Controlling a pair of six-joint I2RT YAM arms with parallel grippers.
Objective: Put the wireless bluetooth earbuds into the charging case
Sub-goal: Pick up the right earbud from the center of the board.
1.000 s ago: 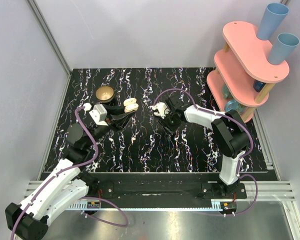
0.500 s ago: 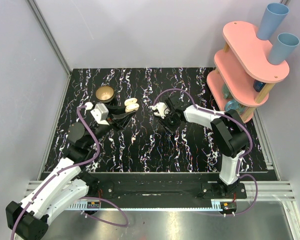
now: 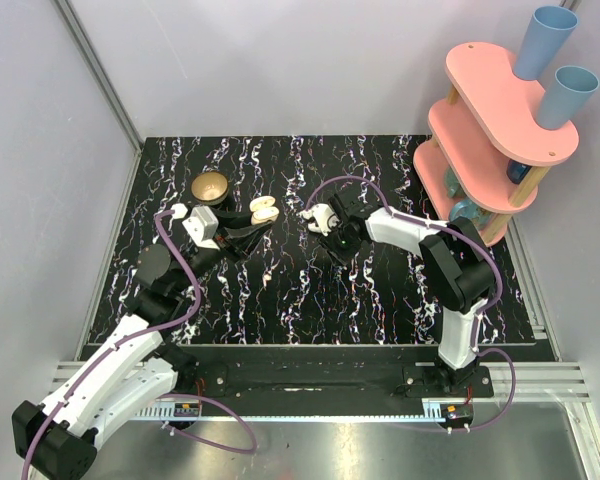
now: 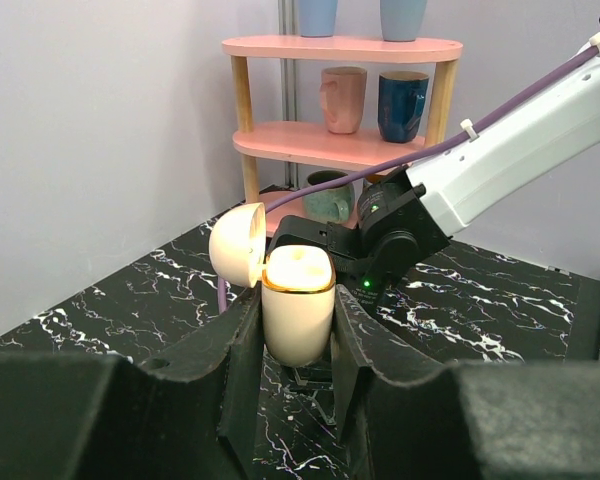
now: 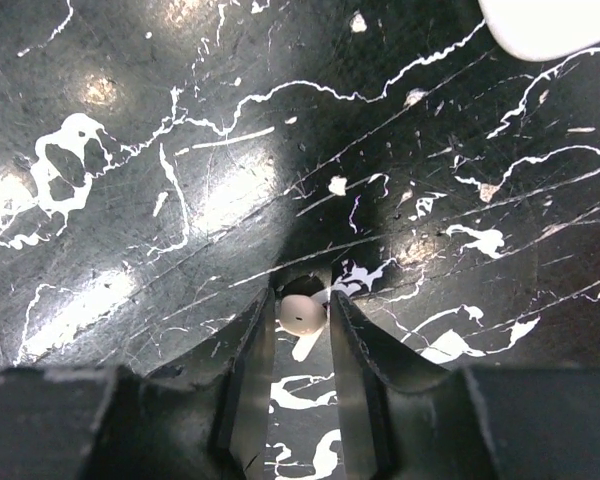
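Two robot arms work over a black marbled table [image 3: 380, 300]. The left gripper [image 4: 296, 345] holds one white charging case [image 4: 298, 305] upright above the tabletop, jaws pinched on its sides, with its lid [image 4: 236, 243] hinged open to the left. Glare hides the inside of the case, so it cannot be told whether an earbud already sits there.

The right gripper [image 5: 300, 312] reaches down to the table near the middle. Its jaws stand narrow, one on each side of a single small white earbud [image 5: 298, 314] that lies on the surface. Whether they already pinch it cannot be told.

Judging by this, the task is at an early stage: this earbud is not yet lifted or seated in the case. Only one earbud is in view.

Also present are one brass bowl [image 3: 212, 186] and one pink shelf [image 3: 500, 120] carrying two blue cups [image 3: 545, 40]
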